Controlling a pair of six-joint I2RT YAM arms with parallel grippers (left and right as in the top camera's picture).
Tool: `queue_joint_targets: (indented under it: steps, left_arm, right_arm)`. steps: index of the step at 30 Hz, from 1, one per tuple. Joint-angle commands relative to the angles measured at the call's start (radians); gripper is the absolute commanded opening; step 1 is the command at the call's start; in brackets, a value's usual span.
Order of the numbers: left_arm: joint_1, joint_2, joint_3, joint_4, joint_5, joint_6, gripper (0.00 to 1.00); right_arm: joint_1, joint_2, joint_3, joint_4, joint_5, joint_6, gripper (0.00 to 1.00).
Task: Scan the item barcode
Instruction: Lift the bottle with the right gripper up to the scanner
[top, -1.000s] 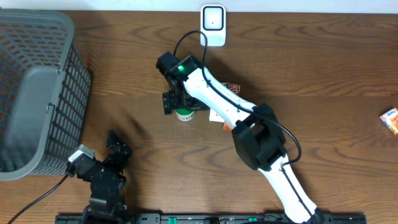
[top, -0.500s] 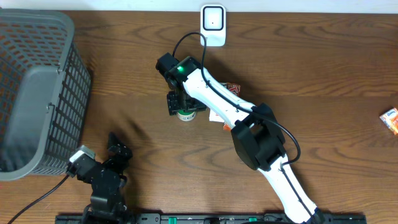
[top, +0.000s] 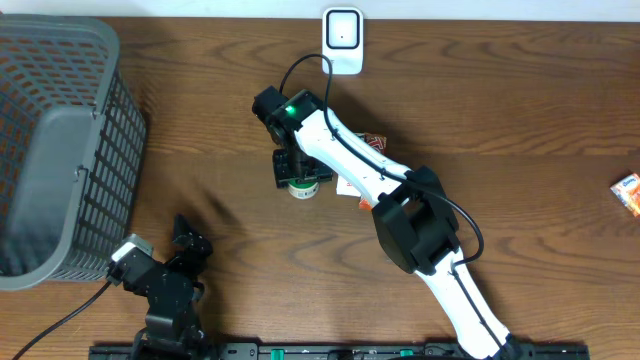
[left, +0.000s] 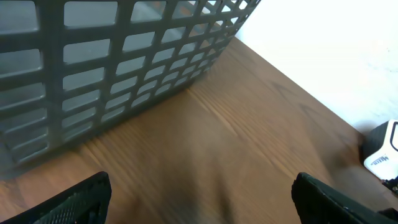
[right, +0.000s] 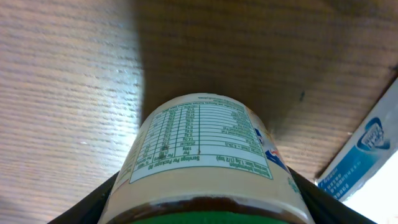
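Open table (top: 520, 110) right; basket (top: 60, 150) walls the left.
Right arm (top: 345, 160), jar (top: 300, 189) and, seemingly, a packet (top: 375, 140) crowd centre.

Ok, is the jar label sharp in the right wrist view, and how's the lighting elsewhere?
Right wrist: cream-labelled round jar with green lid, print fairly sharp but upside down, dark shadow behind it on the brown wooden table. Left wrist: grey plastic mesh basket slightly soft, white backdrop overexposed. Overhead: evenly lit, sharp.
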Motion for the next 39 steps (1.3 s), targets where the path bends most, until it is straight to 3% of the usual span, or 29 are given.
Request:
queue_joint_targets:
  steps: [1,8,15,20,25,39]
  left_arm:
    - [0.003,-0.006,-0.013,-0.032,-0.012,0.0,0.93]
    - [0.002,-0.006,-0.013,-0.032,-0.012,0.0,0.94]
    - [0.002,-0.006,-0.013,-0.032,-0.012,0.0,0.93]
    - [0.002,-0.006,-0.013,-0.032,-0.012,0.0,0.93]
    - [0.002,-0.006,-0.013,-0.032,-0.012,0.0,0.93]
    - [0.002,-0.006,-0.013,-0.032,-0.012,0.0,0.93]
  right_arm:
    - [-0.005,0.013,0.014,-0.032,-0.034,0.001,0.59]
    - [-0.044,0.01,0.03,-0.102,-0.224,-0.085,0.53]
    - [-0.097,0.01,0.114,-0.272,-0.272,-0.122,0.52]
    - [-0.128,0.01,0.183,-0.396,-0.422,-0.252,0.52]
    - [-0.14,0.006,0.186,-0.398,-0.538,-0.297,0.53]
    - [-0.148,0.006,0.186,-0.398,-0.547,-0.297,0.52]
